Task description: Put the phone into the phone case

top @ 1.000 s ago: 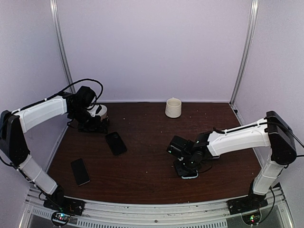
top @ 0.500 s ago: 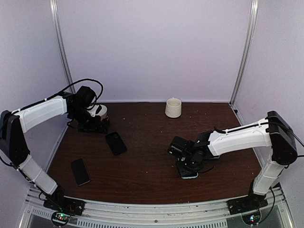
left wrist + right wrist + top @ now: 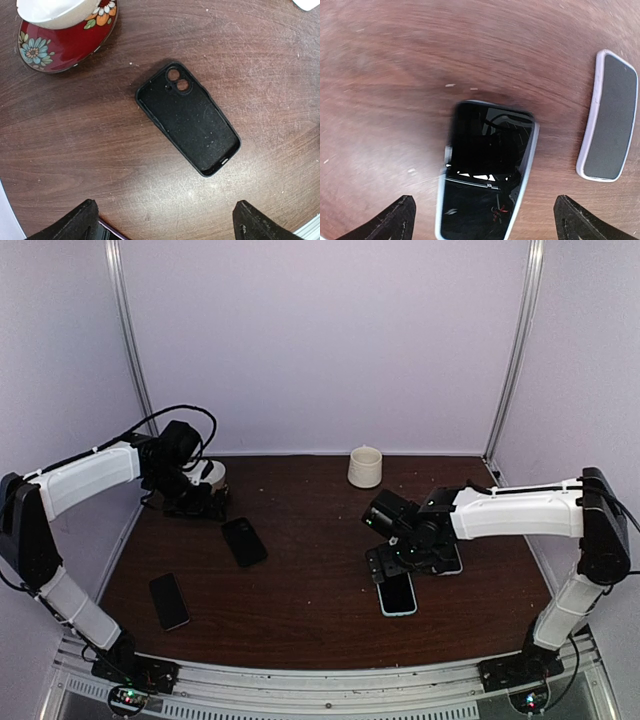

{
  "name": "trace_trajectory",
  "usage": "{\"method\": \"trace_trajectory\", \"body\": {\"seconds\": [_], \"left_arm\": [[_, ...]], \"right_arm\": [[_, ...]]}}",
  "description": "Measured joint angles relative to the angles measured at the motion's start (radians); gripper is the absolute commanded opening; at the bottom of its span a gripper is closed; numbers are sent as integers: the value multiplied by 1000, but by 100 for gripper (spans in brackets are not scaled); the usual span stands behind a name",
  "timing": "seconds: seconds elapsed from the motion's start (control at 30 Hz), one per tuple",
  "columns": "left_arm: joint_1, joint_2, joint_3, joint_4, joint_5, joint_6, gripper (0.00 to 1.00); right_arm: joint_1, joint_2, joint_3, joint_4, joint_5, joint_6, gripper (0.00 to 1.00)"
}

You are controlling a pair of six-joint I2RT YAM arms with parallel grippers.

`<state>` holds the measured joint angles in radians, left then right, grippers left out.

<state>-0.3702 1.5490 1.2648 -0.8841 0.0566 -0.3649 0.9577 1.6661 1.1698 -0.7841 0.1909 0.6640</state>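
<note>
- Tabletop (image 3: 75, 140): we see dark-stained wood with a plain grain, smooth, with a low sheen.
- Phone (image 3: 487, 185): we note a glossy, mirror-like glass face inside a pale, smooth plastic rim.
- Black case (image 3: 192, 117): matt, rubbery-looking, dust-speckled inside.
- Lilac case (image 3: 609, 120): smooth pale rim, matt grey inner face.
- Bowl (image 3: 65, 42): glossy red glazed ceramic with painted flowers.

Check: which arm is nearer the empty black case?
Left. The left fingers hang close by the black case; the right fingers are across the table, above a phone.
</note>
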Motion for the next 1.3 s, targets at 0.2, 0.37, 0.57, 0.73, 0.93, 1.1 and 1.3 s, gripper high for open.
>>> {"method": "trace_trajectory", "body": {"seconds": [0.2, 0.37, 0.57, 0.73, 0.93, 1.1, 1.3], "left_arm": [[0, -5, 0, 0, -2, 0, 98], [0, -5, 0, 0, -2, 1, 98], [0, -5, 0, 0, -2, 1, 98], [0, -5, 0, 0, -2, 1, 98], [0, -5, 0, 0, -2, 1, 98], [0, -5, 0, 0, -2, 1, 98], [0, -5, 0, 0, -2, 1, 97]], "right_arm": [[-42, 19, -51, 46, -27, 34, 99], [-60, 52, -98, 114, -84, 61, 99], [-70, 100, -129, 171, -132, 83, 99], [-72, 102, -129, 184, -140, 89, 91], [-69, 104, -129, 182, -139, 82, 77], [-65, 105, -127, 181, -137, 76, 63], [-58, 105, -122, 178, -129, 63, 57]]}}
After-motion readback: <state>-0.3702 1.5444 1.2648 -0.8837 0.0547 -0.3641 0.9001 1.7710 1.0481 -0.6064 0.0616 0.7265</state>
